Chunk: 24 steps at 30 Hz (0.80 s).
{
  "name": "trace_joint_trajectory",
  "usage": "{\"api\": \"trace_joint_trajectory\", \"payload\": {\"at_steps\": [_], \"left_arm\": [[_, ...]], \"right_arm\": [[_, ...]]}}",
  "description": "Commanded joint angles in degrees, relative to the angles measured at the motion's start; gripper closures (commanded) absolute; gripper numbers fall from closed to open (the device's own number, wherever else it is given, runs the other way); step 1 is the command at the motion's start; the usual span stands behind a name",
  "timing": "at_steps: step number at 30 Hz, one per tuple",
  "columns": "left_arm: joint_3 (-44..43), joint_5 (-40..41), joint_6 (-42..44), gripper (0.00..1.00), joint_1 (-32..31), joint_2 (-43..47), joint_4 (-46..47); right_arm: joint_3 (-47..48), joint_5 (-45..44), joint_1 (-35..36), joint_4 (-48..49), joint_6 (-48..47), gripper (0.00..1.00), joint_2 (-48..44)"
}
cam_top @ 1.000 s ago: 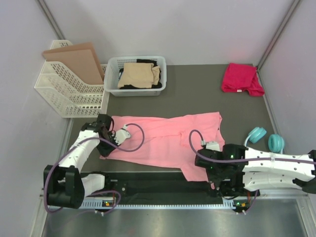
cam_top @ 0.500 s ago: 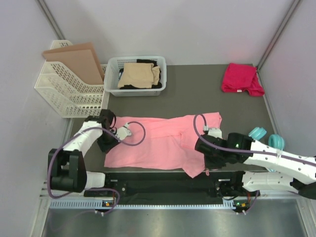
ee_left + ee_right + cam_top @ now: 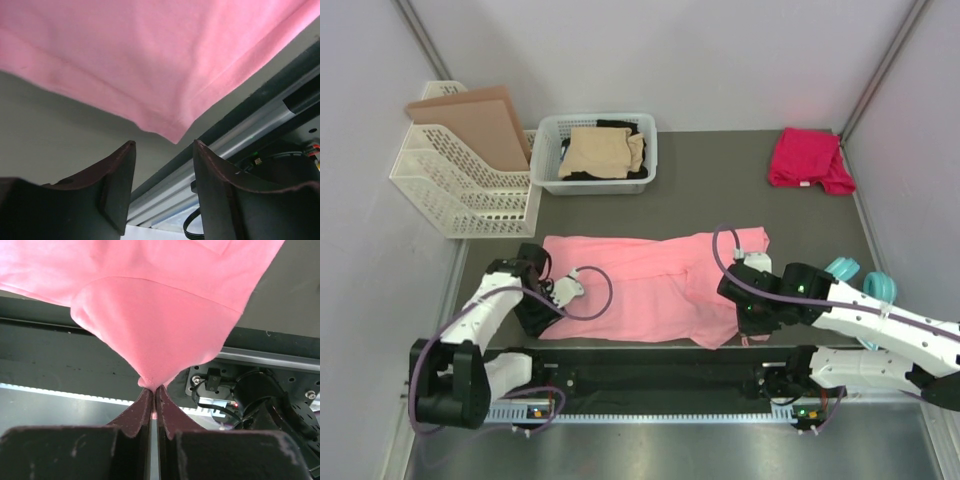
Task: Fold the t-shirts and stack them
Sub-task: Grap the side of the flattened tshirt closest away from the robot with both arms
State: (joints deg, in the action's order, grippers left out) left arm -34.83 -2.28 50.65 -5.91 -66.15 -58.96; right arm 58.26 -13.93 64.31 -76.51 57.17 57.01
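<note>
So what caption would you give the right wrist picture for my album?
Right gripper shut on a bunched fold of the pink t-shirt.

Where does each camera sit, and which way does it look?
Top camera: above the arms, looking down at the table; both arms show.
Left wrist camera: on the left arm, looking past the open left gripper at the pink shirt.
Right wrist camera: on the right arm, looking along the right gripper pinching the shirt.
All share the pink shirt.
</note>
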Motion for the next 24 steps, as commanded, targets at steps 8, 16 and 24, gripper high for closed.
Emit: {"api": "trace_joint_trajectory", "payload": {"at_steps": [8, 16, 24], "left_arm": [[4.15, -3.34, 1.99, 0.43, 0.29, 6.83, 4.90], [4.33, -2.90, 1.47, 0.42, 0.29, -2.49, 8.42], [2.66, -3.60, 0.06, 0.75, 0.20, -7.24, 10.01]], "right_arm": [[-1.22, -0.30, -0.94, -0.39, -1.18, 1.00, -1.47], [-1.13, -0.22, -0.94, 0.57, -1.36, 1.00, -1.03], [-1.31, 0.13, -0.94, 0.57, -1.36, 1.00, -1.11]]}}
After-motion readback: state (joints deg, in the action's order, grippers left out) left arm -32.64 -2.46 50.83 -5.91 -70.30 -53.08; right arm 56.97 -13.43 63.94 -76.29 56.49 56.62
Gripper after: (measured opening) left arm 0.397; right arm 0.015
